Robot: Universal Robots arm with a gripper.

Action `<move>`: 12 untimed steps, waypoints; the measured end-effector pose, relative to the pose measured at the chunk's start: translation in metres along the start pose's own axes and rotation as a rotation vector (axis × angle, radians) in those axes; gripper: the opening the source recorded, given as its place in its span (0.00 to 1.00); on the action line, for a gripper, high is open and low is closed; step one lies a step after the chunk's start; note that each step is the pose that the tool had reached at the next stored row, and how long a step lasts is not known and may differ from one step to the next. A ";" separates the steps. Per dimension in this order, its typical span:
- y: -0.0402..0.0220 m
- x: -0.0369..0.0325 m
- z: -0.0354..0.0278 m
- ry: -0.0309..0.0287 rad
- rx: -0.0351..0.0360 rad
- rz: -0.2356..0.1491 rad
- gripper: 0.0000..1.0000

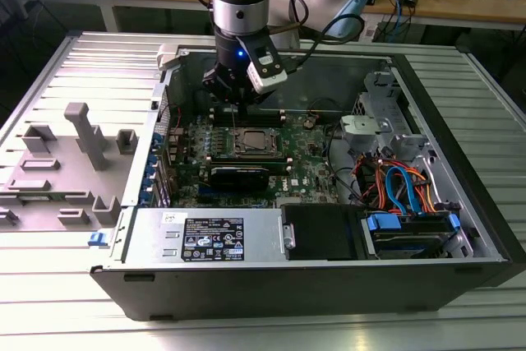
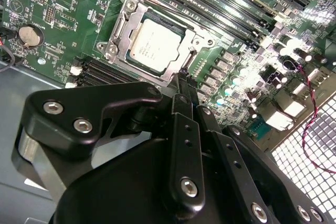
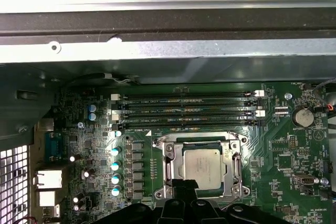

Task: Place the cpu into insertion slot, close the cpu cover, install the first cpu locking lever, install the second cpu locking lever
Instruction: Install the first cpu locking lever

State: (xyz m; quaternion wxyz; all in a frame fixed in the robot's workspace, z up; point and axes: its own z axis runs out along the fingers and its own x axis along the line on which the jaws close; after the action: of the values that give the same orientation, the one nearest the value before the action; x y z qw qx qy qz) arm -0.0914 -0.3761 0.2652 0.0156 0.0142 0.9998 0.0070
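Note:
The cpu, a silver-grey square chip, lies flat in the insertion slot on the green motherboard. The cpu cover, a silvery frame, lies down around the chip's edges. My gripper hangs just above the socket's rim. Its black fingers are pressed together with their tips at the socket's edge. Nothing shows between them. A thin metal lever runs along one side of the socket.
Long black memory slots run beside the socket. A coin battery sits on the board. The open computer case holds a power supply and bundled cables. A grey fixture stands at the exterior view's left.

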 end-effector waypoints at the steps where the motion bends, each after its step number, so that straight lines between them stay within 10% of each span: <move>1: 0.0000 0.0000 0.0000 0.0000 0.0000 0.000 0.11; 12: 0.0000 0.0001 0.0002 0.0013 -0.0031 -0.098 0.11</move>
State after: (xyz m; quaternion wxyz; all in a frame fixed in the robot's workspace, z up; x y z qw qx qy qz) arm -0.0915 -0.3761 0.2649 0.0153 -0.0349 0.9992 0.0078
